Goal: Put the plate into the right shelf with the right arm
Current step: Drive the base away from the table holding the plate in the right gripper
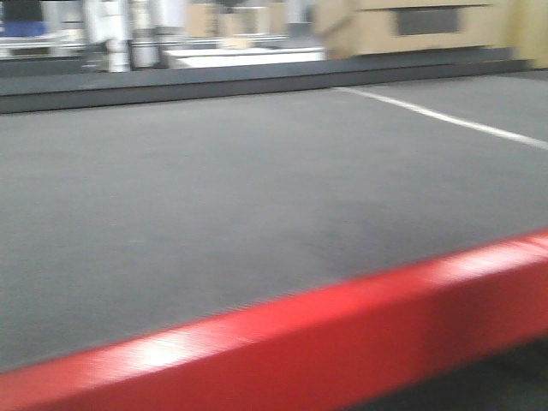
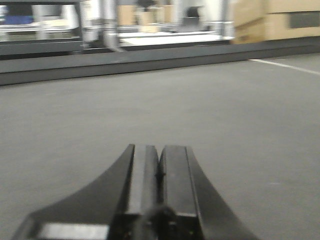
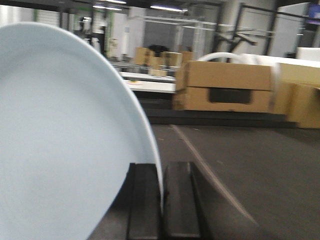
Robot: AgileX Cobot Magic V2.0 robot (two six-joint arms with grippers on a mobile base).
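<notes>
Right wrist view, nearest: right gripper [image 3: 161, 200], two flat black fingers [image 3: 142, 200], matte and squared at the ends. Jaws clamped on the lower rim of the plate [image 3: 65, 140]. The plate stands on edge, tilted, and fills the left half of this view. It is plain white with a smooth glazed face, a soft sheen, a low upturned lip and a clean round outline. It is held clear of the dark surface below and touches nothing but the fingers.

Left wrist view: left gripper [image 2: 159, 170], same black angular build with sloped shoulders. Jaws pressed together, only a thin seam between them, nothing held. It hangs low over flat grey ground with a fine, felt-like grain.

Front view: bench [image 1: 214, 197] with a broad, dull charcoal top, matte and slightly nubbed. Its near edge [image 1: 342, 334] is a glossy red bar that catches white glare. A thin white line [image 1: 445, 120] crosses the far right corner of the top. A dark raised lip runs along the back edge.

Further off: stacked cardboard boxes [image 3: 225, 85], brown and blocky, one with a dark rectangular cut-out. Behind them are pale tabletops and grey uprights [image 2: 107, 20], too blurred to tell what they belong to.
</notes>
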